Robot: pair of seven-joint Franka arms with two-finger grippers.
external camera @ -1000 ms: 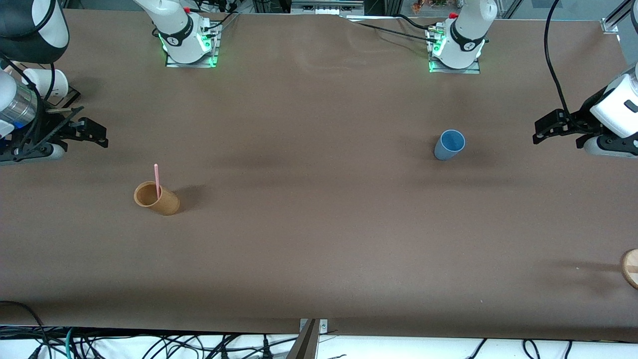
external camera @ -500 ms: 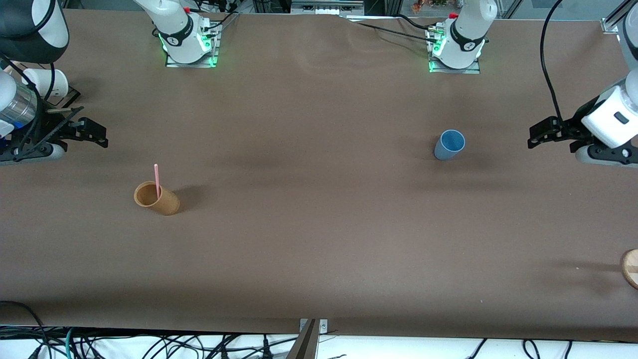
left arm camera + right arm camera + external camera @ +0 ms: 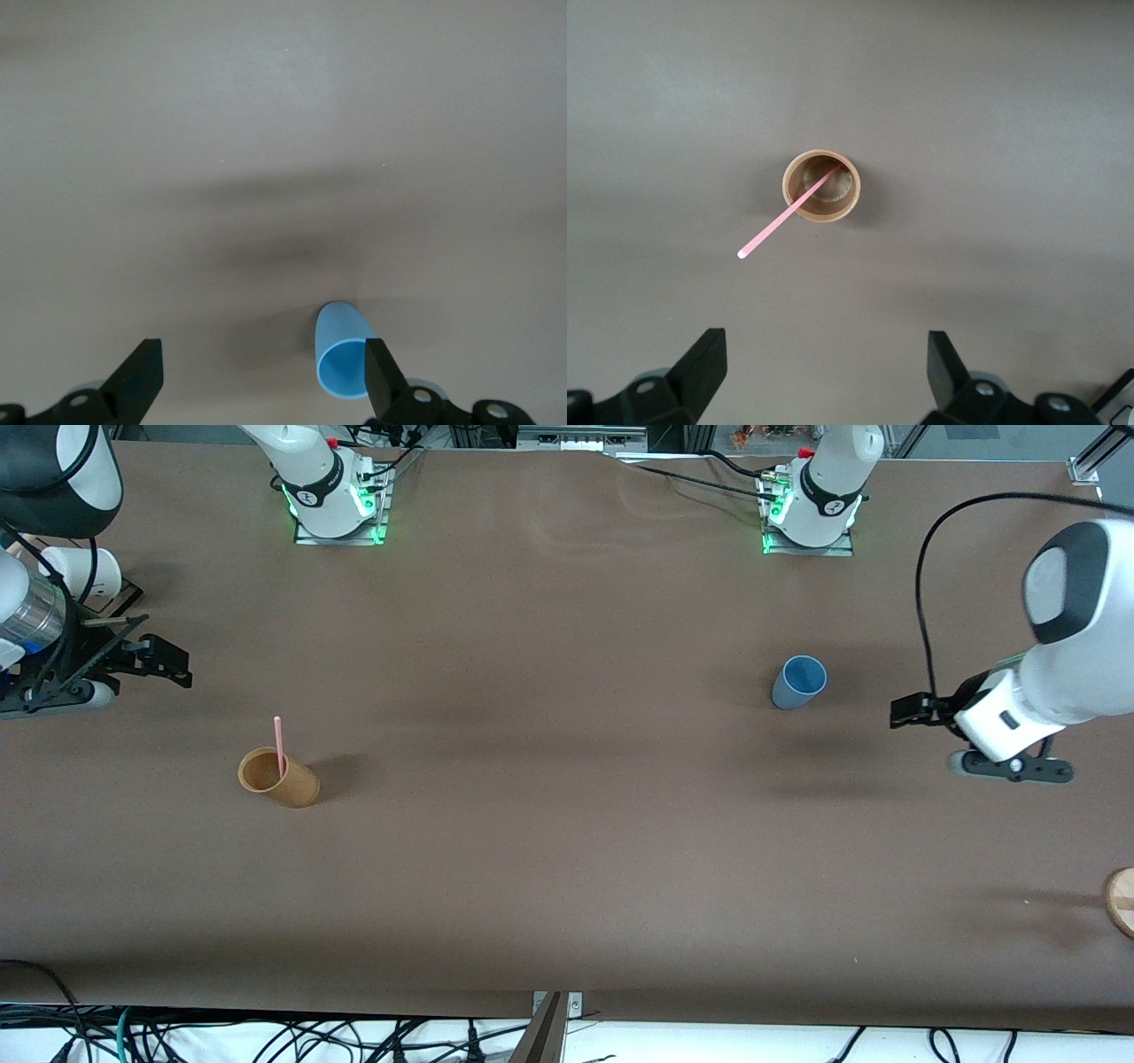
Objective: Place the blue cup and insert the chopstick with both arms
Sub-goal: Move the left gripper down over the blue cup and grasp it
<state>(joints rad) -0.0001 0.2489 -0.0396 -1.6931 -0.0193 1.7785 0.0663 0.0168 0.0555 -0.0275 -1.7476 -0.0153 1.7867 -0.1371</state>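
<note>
Blue cup [image 3: 799,682] untouched; both tools wide, empty.

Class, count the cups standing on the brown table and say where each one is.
2. The blue cup stands toward the left arm's end. The brown cup, holding the pink chopstick, stands toward the right arm's end, nearer the front camera. Others may be hidden at the table's edges.

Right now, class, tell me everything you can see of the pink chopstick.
The chopstick is a thin, straight, pale pink stick with a plain, smooth look. It stands in the brown cup, lower end inside at the bottom, leaning on the rim with its upper half sticking out above it. The cup stands upright on the table toward the right arm's end. Nothing but the cup touches the stick; no gripper holds it.
</note>
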